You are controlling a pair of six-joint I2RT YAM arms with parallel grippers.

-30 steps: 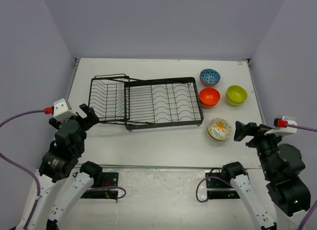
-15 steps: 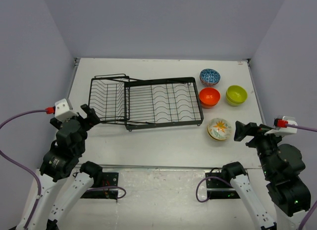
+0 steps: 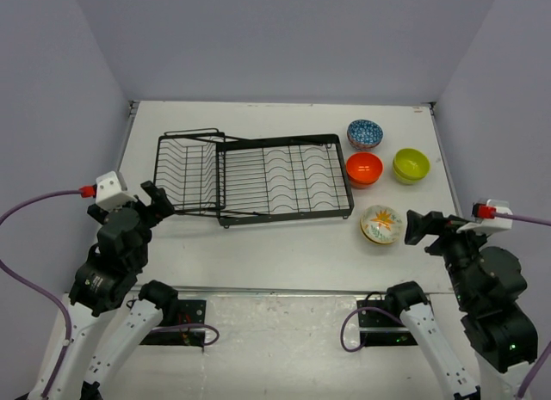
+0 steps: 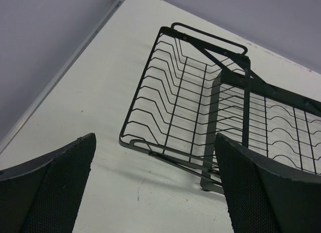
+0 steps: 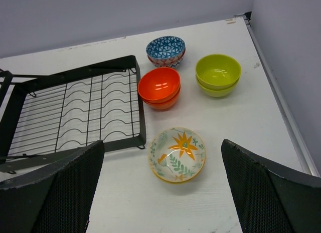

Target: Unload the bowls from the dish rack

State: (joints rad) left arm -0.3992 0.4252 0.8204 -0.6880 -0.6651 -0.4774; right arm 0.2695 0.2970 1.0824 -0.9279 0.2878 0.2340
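The black wire dish rack (image 3: 254, 180) lies on the table with no bowls in it; it also shows in the left wrist view (image 4: 210, 123) and the right wrist view (image 5: 70, 118). To its right stand the blue-and-white bowl (image 3: 365, 133), the orange bowl (image 3: 364, 169), the lime green bowl (image 3: 411, 165) and the cream floral bowl (image 3: 381, 224). In the right wrist view the orange bowl (image 5: 159, 87), green bowl (image 5: 217, 74) and blue bowl (image 5: 165, 51) look like stacks of two. My left gripper (image 3: 155, 200) is open and empty at the rack's near left corner. My right gripper (image 3: 419, 227) is open and empty, just right of the floral bowl (image 5: 177, 154).
The white table (image 3: 258, 245) ends at grey walls on the left, back and right. A raised edge strip (image 5: 281, 107) runs along the right side. The arm bases stand at the near edge.
Nothing has moved.
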